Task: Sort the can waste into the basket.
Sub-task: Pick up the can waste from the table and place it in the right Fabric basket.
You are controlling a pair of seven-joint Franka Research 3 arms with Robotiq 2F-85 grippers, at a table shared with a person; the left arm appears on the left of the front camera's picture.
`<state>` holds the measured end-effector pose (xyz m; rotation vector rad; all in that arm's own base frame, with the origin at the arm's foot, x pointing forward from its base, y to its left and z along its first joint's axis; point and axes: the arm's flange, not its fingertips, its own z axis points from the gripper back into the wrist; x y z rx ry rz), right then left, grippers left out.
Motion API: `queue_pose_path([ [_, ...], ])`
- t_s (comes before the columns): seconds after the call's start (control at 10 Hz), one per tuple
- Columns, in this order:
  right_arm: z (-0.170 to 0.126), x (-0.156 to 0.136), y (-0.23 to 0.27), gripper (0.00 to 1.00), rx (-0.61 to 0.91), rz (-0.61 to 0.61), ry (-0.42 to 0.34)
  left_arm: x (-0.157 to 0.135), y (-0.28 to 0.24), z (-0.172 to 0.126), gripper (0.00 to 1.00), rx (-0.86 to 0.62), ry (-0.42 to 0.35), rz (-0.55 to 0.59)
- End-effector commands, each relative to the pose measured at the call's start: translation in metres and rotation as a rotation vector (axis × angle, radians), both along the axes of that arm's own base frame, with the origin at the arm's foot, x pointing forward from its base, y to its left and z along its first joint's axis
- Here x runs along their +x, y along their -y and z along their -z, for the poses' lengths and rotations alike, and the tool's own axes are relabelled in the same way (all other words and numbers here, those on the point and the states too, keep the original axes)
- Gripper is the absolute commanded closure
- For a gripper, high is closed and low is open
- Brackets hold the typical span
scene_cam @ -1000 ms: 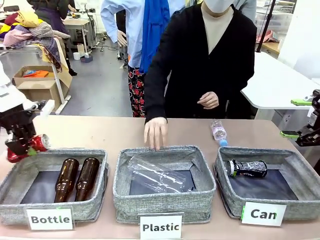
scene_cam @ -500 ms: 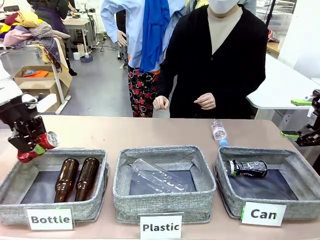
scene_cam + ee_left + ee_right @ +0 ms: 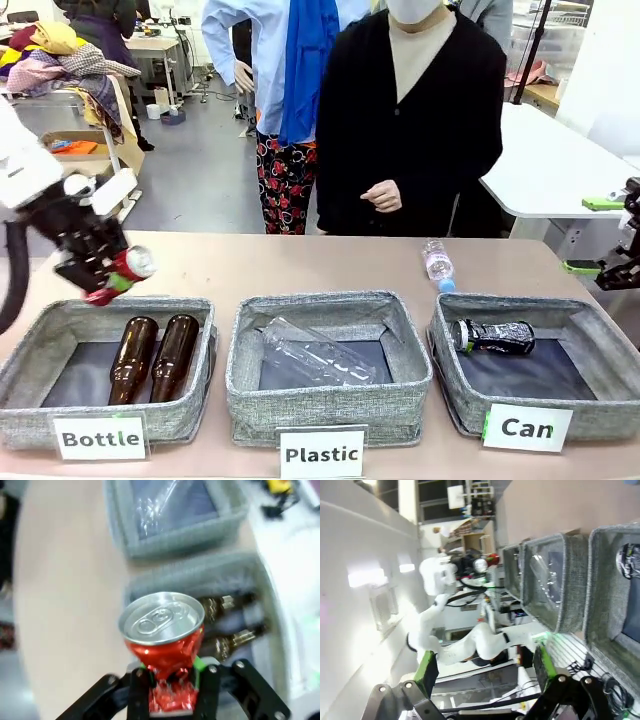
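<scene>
Left claw (image 3: 108,280), clamped on the crushed red can (image 3: 131,266), hangs above the far rim of the Bottle bin (image 3: 60,316), while the right claw (image 3: 485,667) stands open near the Can basket (image 3: 600,318), where the black can (image 3: 495,337) lies.

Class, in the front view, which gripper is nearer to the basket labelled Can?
The right gripper, open, is just beyond the far right corner of the Can basket. The left gripper, shut on the red can, is across the table above the Bottle basket.

Two brown bottles (image 3: 135,360) in Bottle bin (image 3: 60,314)
</scene>
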<state>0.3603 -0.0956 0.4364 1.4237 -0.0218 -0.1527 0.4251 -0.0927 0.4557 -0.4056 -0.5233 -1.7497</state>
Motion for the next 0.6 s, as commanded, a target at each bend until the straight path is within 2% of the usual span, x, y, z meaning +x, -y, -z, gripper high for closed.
queue_pose_path([
  [0.0,-0.031,-0.026,0.016,0.0,-0.2,0.057,0.009,-0.016,0.079,-0.033,0.76,-0.089,0.069,0.227],
  [0.1,-0.036,-0.04,0.038,0.0,-0.265,0.076,0.011,-0.022,0.127,-0.048,0.76,-0.056,0.092,0.34],
  [0.2,-0.04,-0.058,0.062,0.0,-0.259,0.104,0.001,-0.02,0.187,-0.068,0.76,-0.055,0.104,0.44],
  [0.3,-0.038,-0.071,0.081,0.0,-0.31,0.153,0.006,-0.017,0.243,-0.075,0.76,-0.074,0.117,0.473],
  [0.5,-0.026,-0.096,0.108,0.0,-0.376,0.125,0.004,-0.018,0.352,-0.073,0.76,-0.075,0.109,0.524],
])
